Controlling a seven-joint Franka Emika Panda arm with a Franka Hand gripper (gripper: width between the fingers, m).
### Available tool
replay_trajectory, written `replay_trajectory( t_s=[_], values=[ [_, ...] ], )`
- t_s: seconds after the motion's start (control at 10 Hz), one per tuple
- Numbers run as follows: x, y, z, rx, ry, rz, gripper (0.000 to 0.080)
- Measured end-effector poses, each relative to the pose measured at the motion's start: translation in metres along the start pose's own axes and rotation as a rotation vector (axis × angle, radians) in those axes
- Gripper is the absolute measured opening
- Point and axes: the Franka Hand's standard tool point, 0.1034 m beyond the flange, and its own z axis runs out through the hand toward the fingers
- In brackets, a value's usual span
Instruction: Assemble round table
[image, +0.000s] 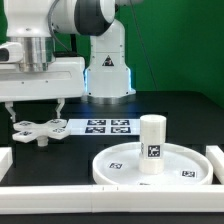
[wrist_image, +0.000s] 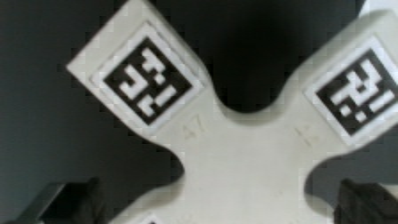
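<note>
The large white round disc (image: 160, 166) lies at the front on the exterior view's right, with the short white post (image: 152, 143) standing upright on it. The small four-armed cross piece (image: 40, 128) stands raised on a short stem on the black table at the exterior view's left. My gripper (image: 35, 112) hangs just above it, jaws open and straddling it. In the wrist view the cross piece (wrist_image: 231, 140) fills the frame, two tagged arms showing. The dark fingertips (wrist_image: 71, 198) stand on either side of its body, apart from it.
The marker board (image: 105, 126) lies flat behind the disc. Long white border rails run along the front edge (image: 60, 195) and at both sides (image: 5, 160). The robot base (image: 108, 70) stands at the back before a green backdrop.
</note>
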Motion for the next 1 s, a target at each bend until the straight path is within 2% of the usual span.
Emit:
replay_trajectory(
  t_s=[0.2, 0.6, 1.0],
  values=[
    [-0.003, 0.0, 0.004, 0.004, -0.007, -0.001, 0.0649],
    [0.008, -0.004, 0.001, 0.006, -0.005, -0.007, 0.0649],
    [0.006, -0.006, 0.007, 0.011, -0.015, -0.011, 0.0649]
  ],
)
